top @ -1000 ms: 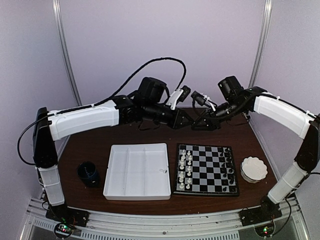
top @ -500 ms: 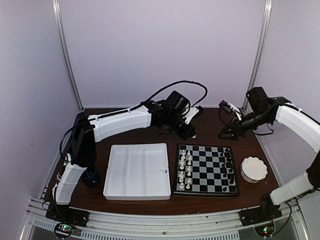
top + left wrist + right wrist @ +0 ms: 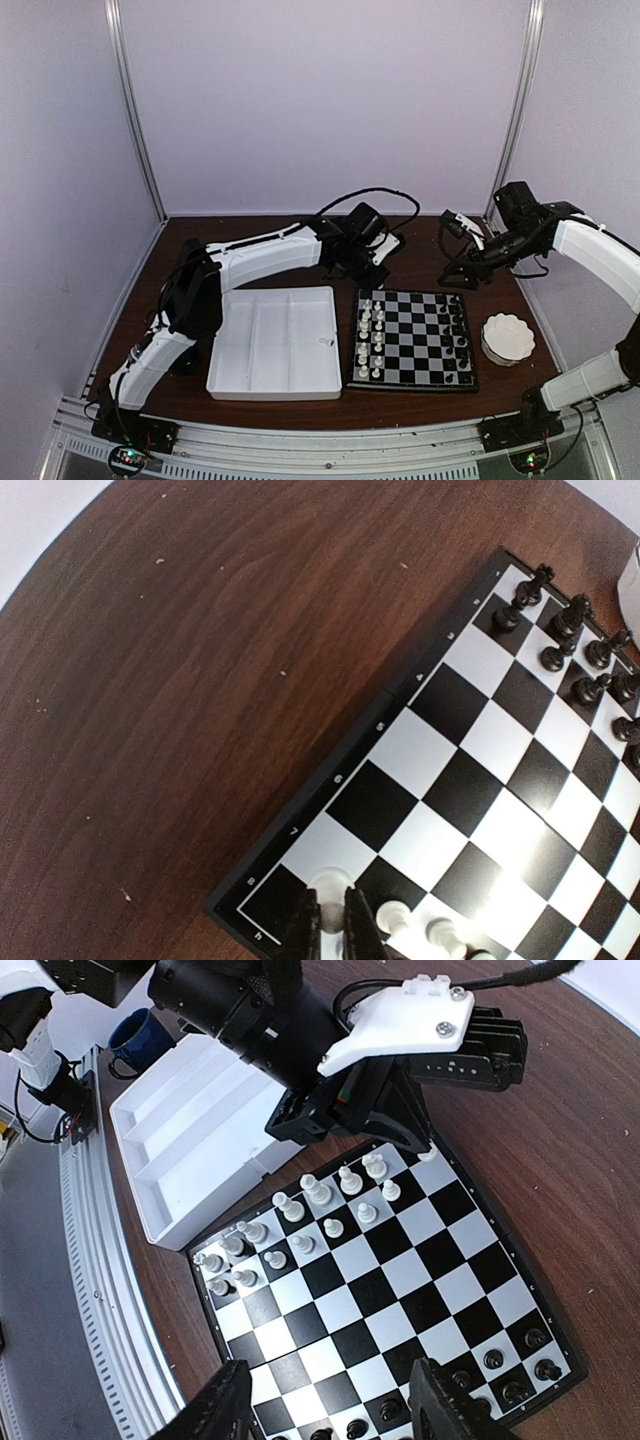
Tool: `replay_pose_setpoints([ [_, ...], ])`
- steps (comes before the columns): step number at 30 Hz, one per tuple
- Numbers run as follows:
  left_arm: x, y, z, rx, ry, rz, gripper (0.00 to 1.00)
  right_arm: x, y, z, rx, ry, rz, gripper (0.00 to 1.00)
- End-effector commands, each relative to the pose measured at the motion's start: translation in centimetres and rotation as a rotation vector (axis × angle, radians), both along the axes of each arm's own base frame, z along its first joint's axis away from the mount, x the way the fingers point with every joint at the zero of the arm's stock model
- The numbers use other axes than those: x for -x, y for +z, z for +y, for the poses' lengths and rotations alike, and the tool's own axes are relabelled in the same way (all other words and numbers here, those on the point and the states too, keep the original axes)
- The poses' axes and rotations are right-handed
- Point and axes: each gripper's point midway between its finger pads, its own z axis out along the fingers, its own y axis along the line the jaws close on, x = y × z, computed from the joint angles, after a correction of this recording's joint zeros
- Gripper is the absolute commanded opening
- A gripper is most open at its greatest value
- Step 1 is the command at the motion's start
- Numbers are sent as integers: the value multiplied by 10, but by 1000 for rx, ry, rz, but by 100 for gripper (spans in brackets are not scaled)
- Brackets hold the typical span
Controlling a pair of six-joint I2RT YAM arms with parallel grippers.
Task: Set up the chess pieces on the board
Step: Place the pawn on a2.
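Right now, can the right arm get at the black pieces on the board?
Probably yes. The right gripper hangs open by the board, the black pieces stand uncovered below it, and the left gripper holds a white piece at the other end.

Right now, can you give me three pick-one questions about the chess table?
1. Where is the white tray from the board? A on top; B to its left; C to its right.
2. What colour are the pieces nearest the bowl? A white; B red; C black.
3. How is the right gripper? A open, empty; B shut on a pawn; C gripping the bowl.
Answers: B, the tray lies beside the board's left edge. C, those rows are black. A, its fingers stand wide apart, nothing between.
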Motion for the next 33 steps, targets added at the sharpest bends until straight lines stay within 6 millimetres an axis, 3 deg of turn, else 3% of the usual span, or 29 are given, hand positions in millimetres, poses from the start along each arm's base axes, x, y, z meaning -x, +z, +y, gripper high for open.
replay_pose_setpoints([
  [1,-15,-3,-1,5,13,-28,3,-1,-5,-1,10,10,-11,57],
  [15,-13,-29,-5,8,10,32,4,-1,-10,0,10,19,5,57],
  [29,-10,-33,-7,21,6,54,6,-1,-14,2,7,31,28,57],
  [33,-11,-32,-7,21,9,51,13,-1,-14,2,6,31,28,57],
])
